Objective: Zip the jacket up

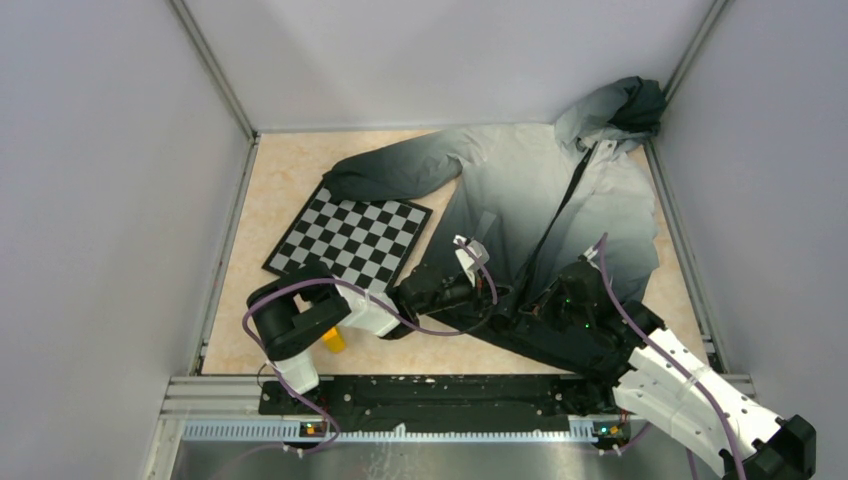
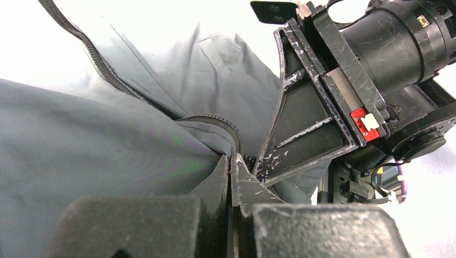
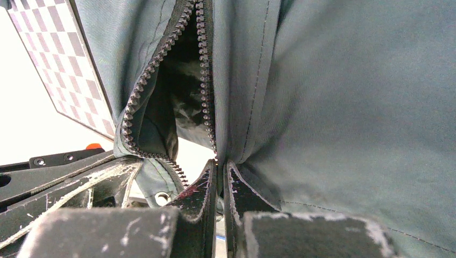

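**Jacket** (image 1: 560, 190): smooth, matte woven fabric, pale grey at the shoulders and shading to black at the hem (image 1: 545, 335). It lies spread on the right half of the bench (image 1: 290, 180). The hood is in the far right corner and the hem is nearest your arm bases. One sleeve (image 1: 390, 172) reaches left to the checkerboard's far corner.

**Zipper** (image 3: 203, 70): dark, fine-toothed. At the lower end its two rows part in a narrow leaf shape over black lining.

**Checkerboard** (image 1: 350, 238): flat, rigid, black-and-white squares, left of the jacket.

**Bench**: pale peach, faintly mottled.

**Left hand** (image 2: 232, 161): scuffed black fingers pressed together on the jacket's zipper edge at the hem.

**Right hand** (image 3: 219, 166): scratched black fingers pinched on a fold of jacket fabric, just beside one tooth row. Your two hands sit close together at the hem.
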`<move>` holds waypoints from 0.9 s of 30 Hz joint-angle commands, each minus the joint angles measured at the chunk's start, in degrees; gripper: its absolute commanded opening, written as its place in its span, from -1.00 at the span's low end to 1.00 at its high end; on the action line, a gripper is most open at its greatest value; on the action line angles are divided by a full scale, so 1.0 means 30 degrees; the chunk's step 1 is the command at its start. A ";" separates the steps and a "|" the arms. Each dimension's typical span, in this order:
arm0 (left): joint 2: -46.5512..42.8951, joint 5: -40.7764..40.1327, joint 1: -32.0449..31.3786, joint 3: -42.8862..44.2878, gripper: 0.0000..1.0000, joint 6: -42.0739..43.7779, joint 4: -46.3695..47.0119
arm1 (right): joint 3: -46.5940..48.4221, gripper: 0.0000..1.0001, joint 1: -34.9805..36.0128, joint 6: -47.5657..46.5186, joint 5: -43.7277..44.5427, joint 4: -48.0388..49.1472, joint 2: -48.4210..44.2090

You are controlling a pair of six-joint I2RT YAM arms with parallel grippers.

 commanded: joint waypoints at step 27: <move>0.0392 0.0051 -0.0103 0.0662 -1.00 -0.0009 0.1252 | -0.0136 -1.00 0.0088 -0.0176 -0.0382 0.1475 -0.0188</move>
